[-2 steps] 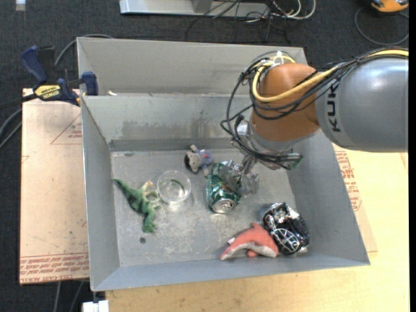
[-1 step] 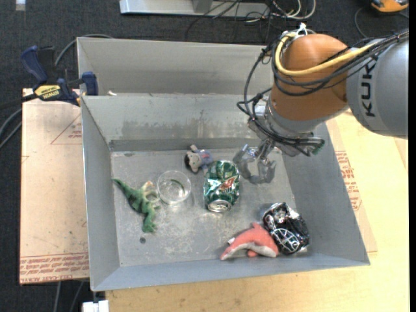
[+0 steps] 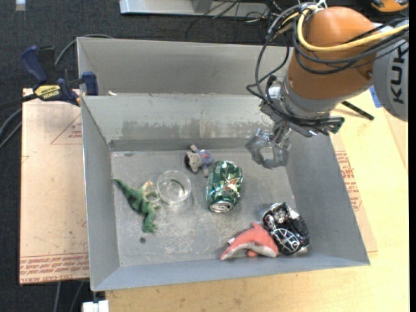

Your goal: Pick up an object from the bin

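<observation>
Fingers (image 3: 255, 147) of the gripper (image 3: 270, 153) stand moderately apart, with a plain gap showing between them and nothing in it. They touch none of the loose things.

Position: the gripper hangs over the grey metal bin (image 3: 97, 174), toward its back right corner, above bare floor just in front of the foot of the back wall. The orange wrist cover (image 3: 328, 51) and its cables sit above it, coming in from the right.

Nearest thing: crushed green drinks can (image 3: 224, 186), lying on its side near the middle of the floor with its open end toward the front edge. It lies to the front-left of the fingers, near them but apart, not between them.

Next nearest: small grey and purple toy figure (image 3: 198, 159), left of the gripper along the back wall's foot, and just behind the can's back end.

Others, all well clear of the fingers:
- clear round plastic cup (image 3: 173, 187), just left of the can;
- green toy dinosaur (image 3: 140, 203), beside the cup toward the left wall, touching or nearly touching it;
- pink soft toy fish (image 3: 250, 242), at the front edge;
- black and white crumpled object (image 3: 287, 229), by the front right corner, against the pink fish.
</observation>
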`<act>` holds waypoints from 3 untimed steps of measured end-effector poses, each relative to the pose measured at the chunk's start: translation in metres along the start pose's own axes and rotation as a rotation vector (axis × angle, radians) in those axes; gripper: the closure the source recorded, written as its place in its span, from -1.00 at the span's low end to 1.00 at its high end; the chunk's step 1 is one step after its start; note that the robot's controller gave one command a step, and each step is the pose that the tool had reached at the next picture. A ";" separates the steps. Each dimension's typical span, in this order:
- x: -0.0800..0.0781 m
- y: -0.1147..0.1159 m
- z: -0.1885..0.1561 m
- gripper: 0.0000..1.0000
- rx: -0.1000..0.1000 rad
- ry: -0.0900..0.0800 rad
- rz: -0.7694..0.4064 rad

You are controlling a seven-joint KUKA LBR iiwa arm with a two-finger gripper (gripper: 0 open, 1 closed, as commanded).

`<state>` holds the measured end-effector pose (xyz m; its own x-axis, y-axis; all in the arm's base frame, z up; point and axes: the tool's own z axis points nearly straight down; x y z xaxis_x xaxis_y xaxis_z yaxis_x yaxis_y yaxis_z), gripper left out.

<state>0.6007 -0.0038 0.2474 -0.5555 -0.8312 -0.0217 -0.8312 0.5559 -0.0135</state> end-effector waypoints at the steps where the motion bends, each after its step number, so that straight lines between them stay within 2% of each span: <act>1: 0.013 0.057 0.074 -1.00 -0.014 0.011 0.311; 2: 0.013 0.057 0.074 -1.00 -0.013 0.011 0.311; 3: 0.011 0.055 0.136 -1.00 -0.008 0.002 0.026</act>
<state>0.5516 0.0192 0.1106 -0.5773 -0.8163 -0.0196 -0.8164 0.5775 -0.0054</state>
